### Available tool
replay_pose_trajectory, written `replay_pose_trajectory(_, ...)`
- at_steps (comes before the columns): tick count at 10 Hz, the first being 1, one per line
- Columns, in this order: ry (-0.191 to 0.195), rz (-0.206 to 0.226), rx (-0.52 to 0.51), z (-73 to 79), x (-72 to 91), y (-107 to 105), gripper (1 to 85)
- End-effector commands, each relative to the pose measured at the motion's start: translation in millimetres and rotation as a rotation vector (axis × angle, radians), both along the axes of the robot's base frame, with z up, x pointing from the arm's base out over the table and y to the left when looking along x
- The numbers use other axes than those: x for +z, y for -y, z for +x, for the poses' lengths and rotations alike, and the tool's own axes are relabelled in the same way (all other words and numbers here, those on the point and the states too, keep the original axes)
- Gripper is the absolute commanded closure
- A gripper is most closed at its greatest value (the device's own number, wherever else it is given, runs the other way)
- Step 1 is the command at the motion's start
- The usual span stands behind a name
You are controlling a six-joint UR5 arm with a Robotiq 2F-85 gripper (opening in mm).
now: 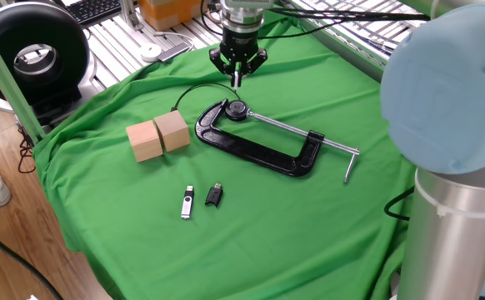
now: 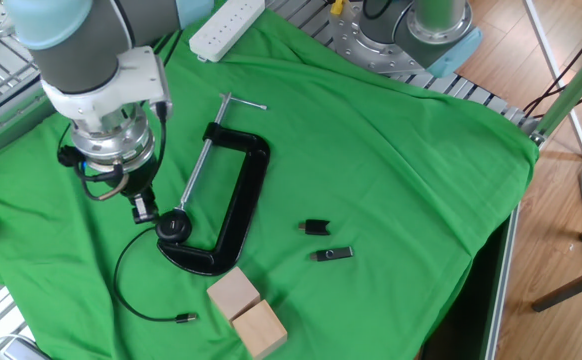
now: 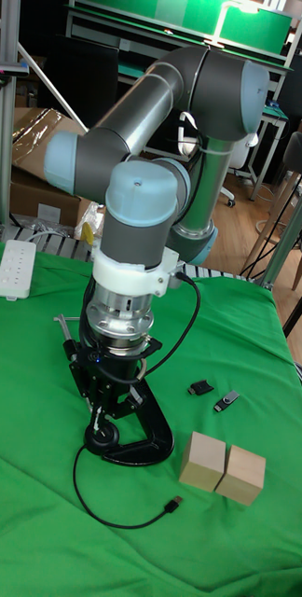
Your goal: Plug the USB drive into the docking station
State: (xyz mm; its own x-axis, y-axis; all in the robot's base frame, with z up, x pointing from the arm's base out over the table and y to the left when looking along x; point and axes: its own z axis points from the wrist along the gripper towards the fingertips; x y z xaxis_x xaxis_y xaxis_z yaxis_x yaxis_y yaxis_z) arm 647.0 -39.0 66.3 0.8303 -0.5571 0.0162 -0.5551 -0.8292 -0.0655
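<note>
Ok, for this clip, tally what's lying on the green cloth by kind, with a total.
Wooden blocks: 2
C-clamp: 1
Silver USB drive: 1
Small black USB dongle: 1
Black cable: 1
White power strip: 1
Total: 7

Bright, even light from overhead is falling on the green cloth (image 1: 292, 217), casting only soft, short shadows beside the wooden blocks (image 1: 159, 135) and the black clamp (image 2: 233, 205). The arm's pale blue joint (image 1: 447, 83), close to the camera, is looking blurred. The metal rails (image 1: 113, 33) are giving off mild glare.
</note>
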Motion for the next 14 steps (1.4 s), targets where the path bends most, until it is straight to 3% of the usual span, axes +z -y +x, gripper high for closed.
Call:
replay_pose_trajectory(1, -0.002, 0.004, -0.002, -6.8, -8.8, -1.7, 84.0)
replay_pose_trajectory(5, 0.013, 0.006, -0.009, -4.8, -5.0, -0.2, 84.0)
replay_pose_trajectory(7, -0.004, -0.008, -0.002, -9.9, -3.8, 4.3, 84.0)
replay_pose_trajectory(10, 0.006, -0.023, -0.032, -9.0, 3.8, 11.7, 84.0)
replay_pose_trajectory(12, 0.001, -0.063, -0.146, -4.1, 8.4, 20.0, 84.0)
replay_pose_trajectory(14, -0.018, -0.086, -0.044, -0.8, 12.5, 17.7, 84.0)
